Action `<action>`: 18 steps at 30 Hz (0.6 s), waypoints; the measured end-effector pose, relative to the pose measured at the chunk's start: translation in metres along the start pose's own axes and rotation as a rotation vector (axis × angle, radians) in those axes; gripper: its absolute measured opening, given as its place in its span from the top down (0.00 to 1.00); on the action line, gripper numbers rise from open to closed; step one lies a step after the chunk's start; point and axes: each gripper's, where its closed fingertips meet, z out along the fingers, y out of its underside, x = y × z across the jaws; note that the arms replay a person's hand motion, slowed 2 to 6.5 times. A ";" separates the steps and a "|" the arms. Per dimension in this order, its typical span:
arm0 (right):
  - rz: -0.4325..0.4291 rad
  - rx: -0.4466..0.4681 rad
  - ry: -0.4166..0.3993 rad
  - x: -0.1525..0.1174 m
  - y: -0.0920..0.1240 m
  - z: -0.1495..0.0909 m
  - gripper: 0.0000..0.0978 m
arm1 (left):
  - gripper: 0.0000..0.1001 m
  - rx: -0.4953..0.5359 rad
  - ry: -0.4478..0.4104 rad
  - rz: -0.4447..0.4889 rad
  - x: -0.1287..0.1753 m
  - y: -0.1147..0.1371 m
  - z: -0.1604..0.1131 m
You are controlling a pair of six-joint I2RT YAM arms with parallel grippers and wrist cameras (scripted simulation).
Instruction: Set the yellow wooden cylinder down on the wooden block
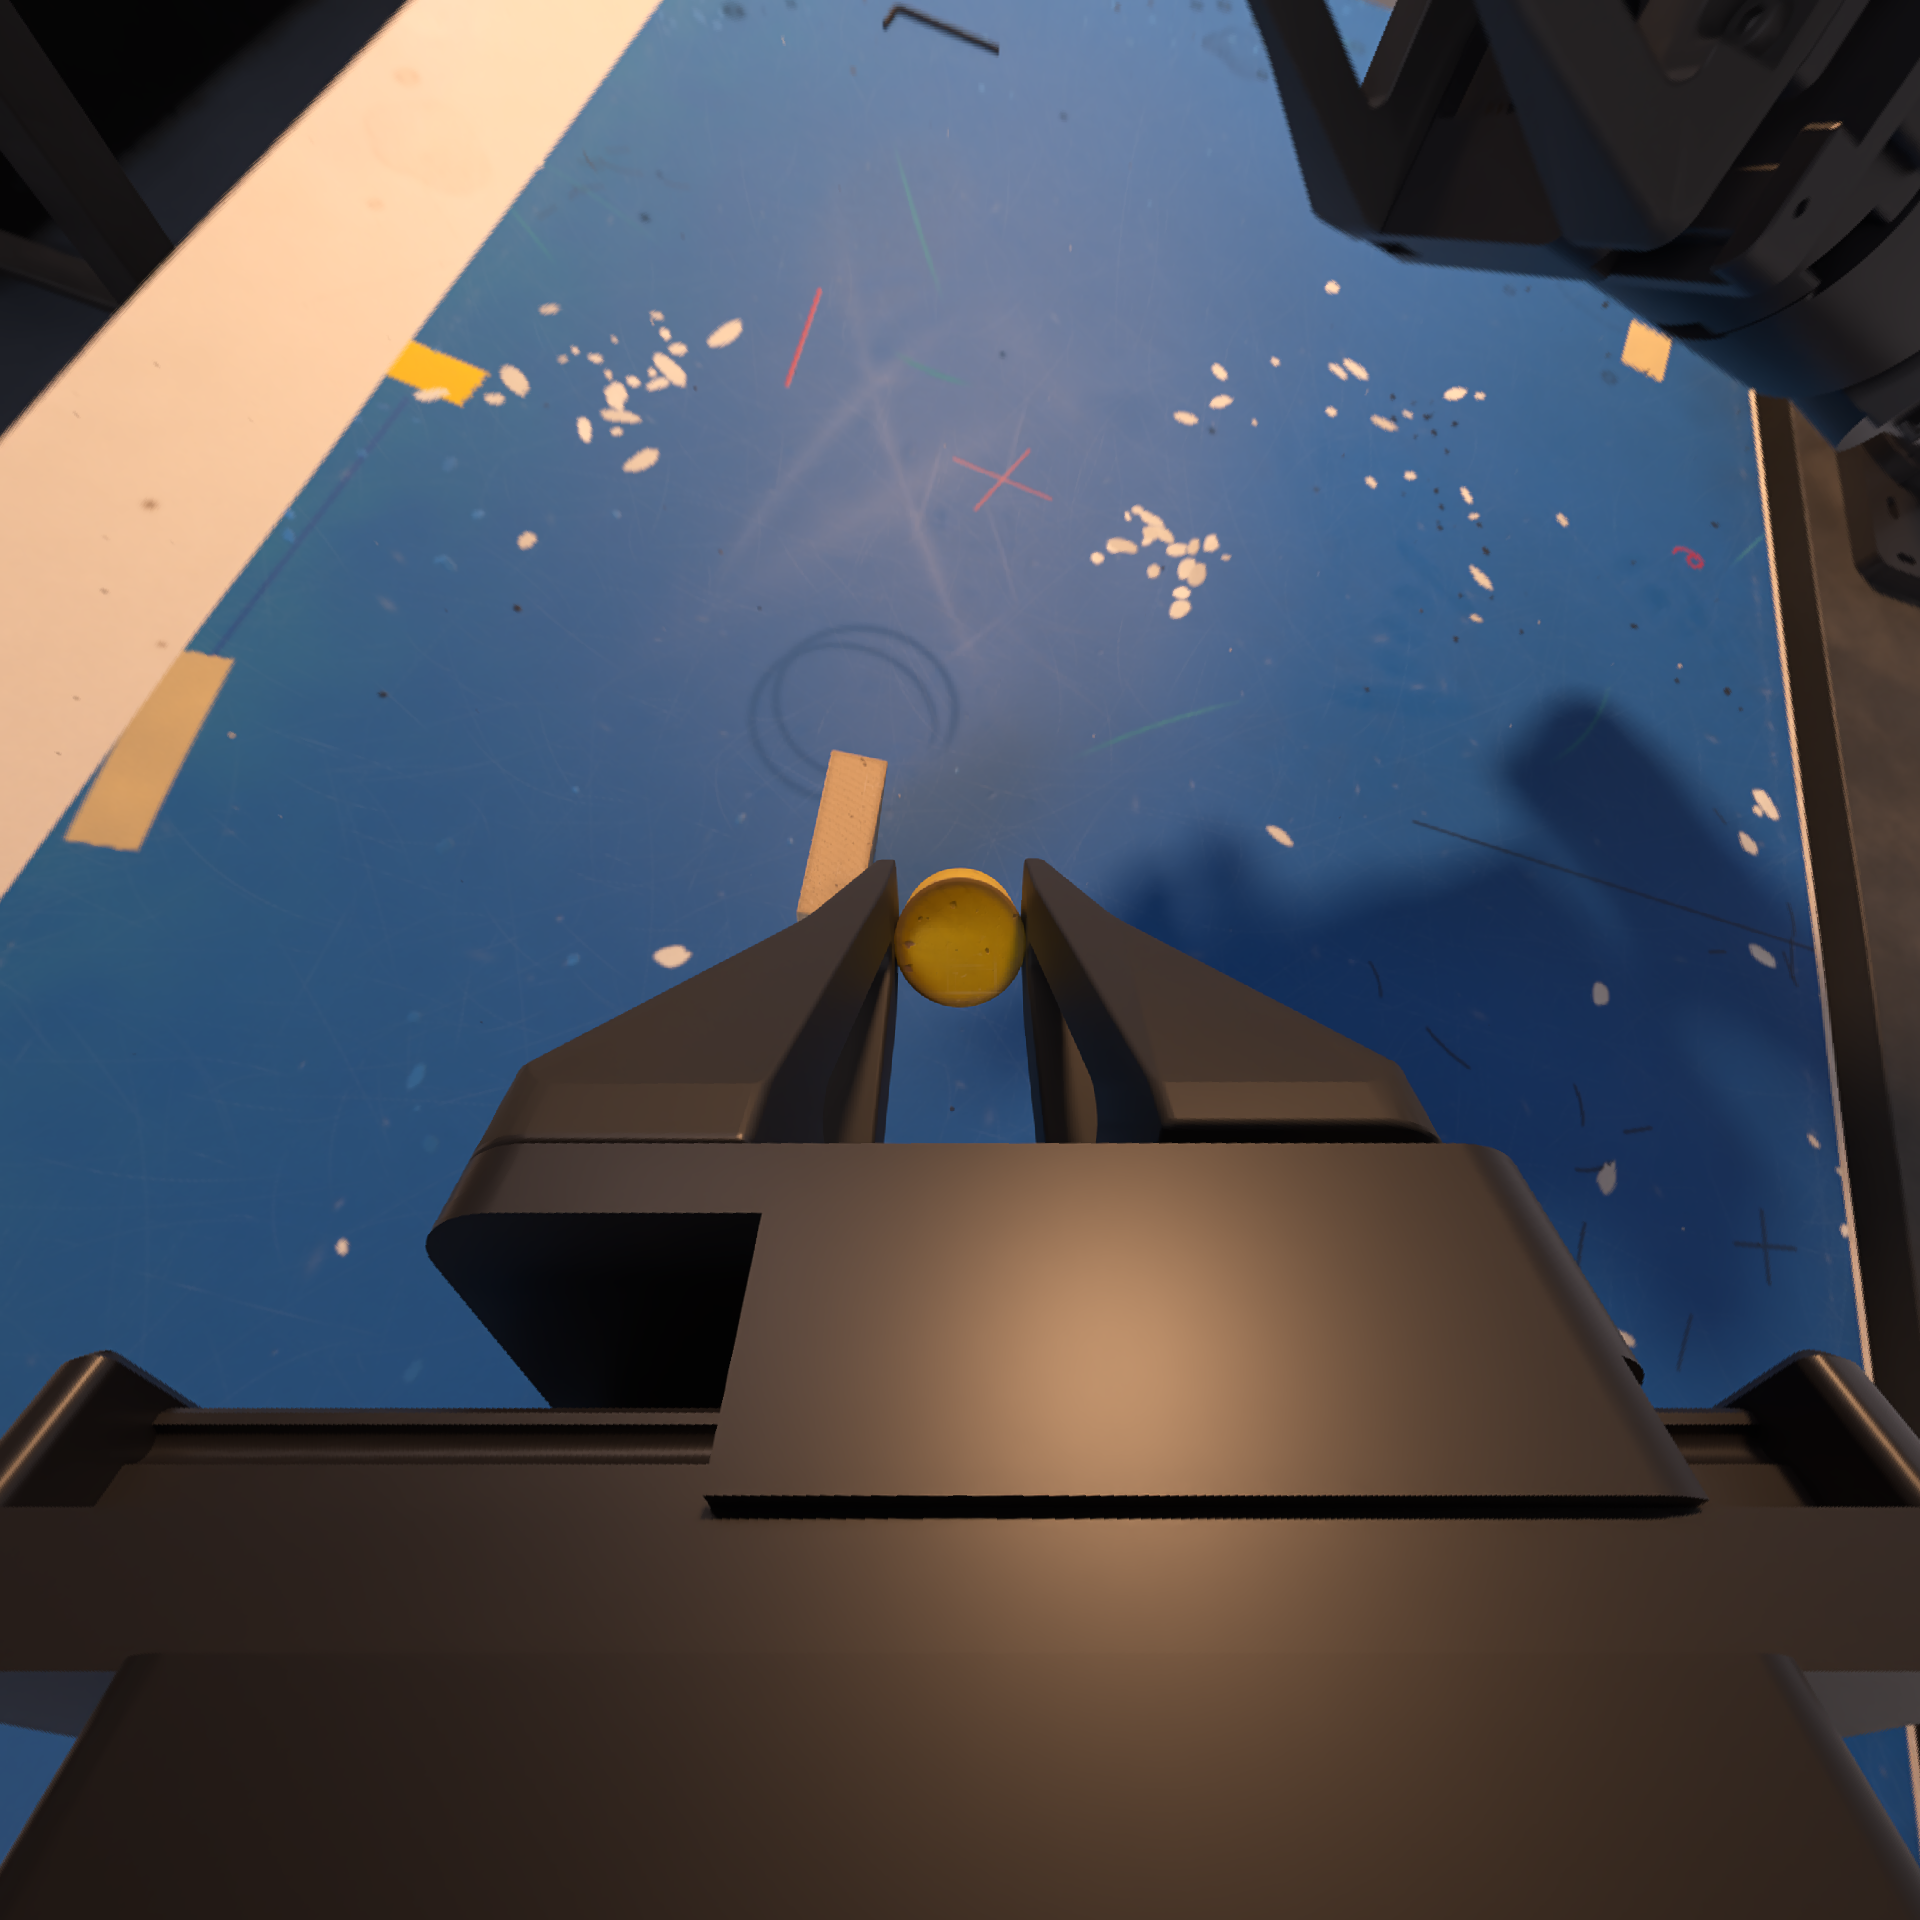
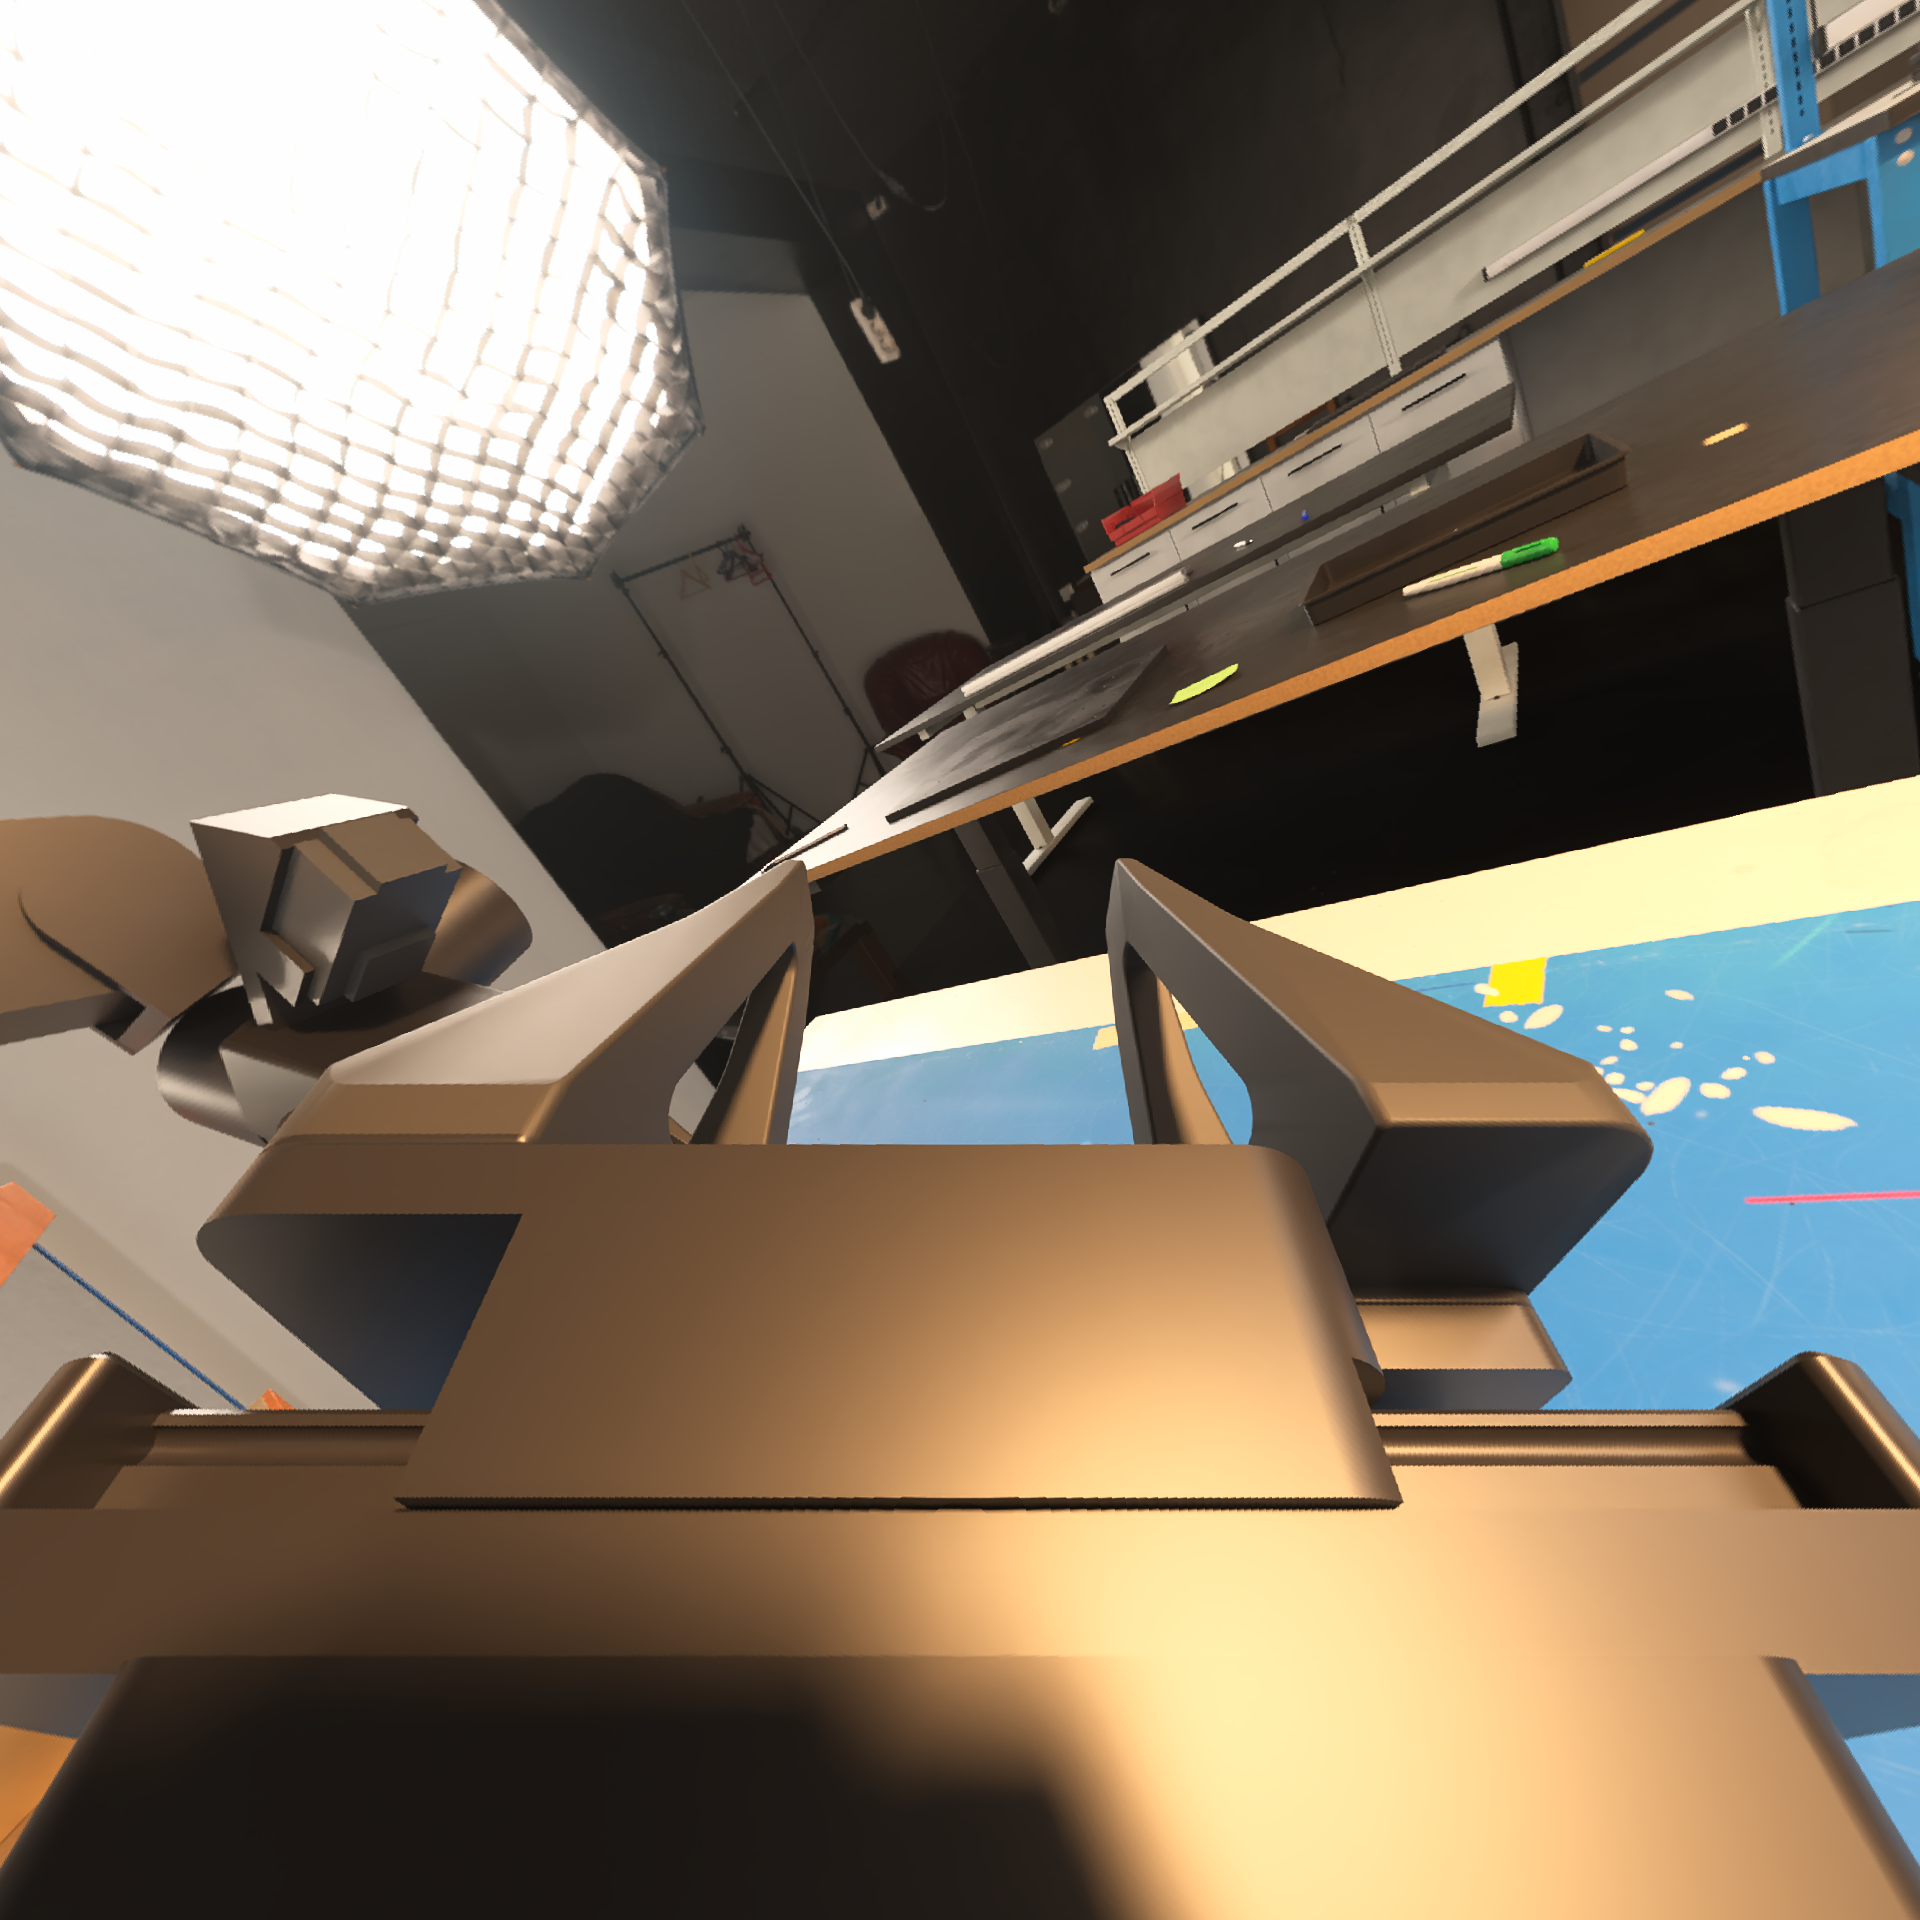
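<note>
In the left wrist view my left gripper (image 1: 960, 894) is shut on the yellow wooden cylinder (image 1: 958, 937), whose round end faces the camera between the two fingertips, above the blue mat (image 1: 623, 727). A pale wooden block (image 1: 844, 831) lies on the mat just beyond and left of the left fingertip, partly hidden by it. In the right wrist view my right gripper (image 2: 958, 883) is open and empty, tilted up toward the room, with the mat (image 2: 1662, 1247) low at the right. Neither the cylinder nor the block shows in that view.
The other arm's dark body (image 1: 1621, 135) fills the top right of the left wrist view. A dark rail (image 1: 1849, 831) borders the mat on the right and a pale table edge (image 1: 260, 312) on the left. Tape pieces (image 1: 156, 748) lie on the mat.
</note>
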 end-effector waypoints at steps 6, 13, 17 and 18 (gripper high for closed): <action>-0.019 -0.034 0.028 0.013 0.006 -0.003 0.51 | 0.80 -0.120 0.019 0.005 -0.003 0.011 0.021; -0.022 -0.076 0.039 0.022 0.013 -0.002 0.50 | 0.80 -0.250 -0.011 0.064 -0.010 0.017 0.030; -0.016 -0.076 0.041 0.024 0.014 -0.002 0.50 | 0.80 -0.310 -0.032 0.094 -0.017 0.018 0.032; -0.014 -0.077 0.043 0.025 0.015 -0.002 0.50 | 0.80 -0.320 -0.033 0.098 -0.017 0.018 0.034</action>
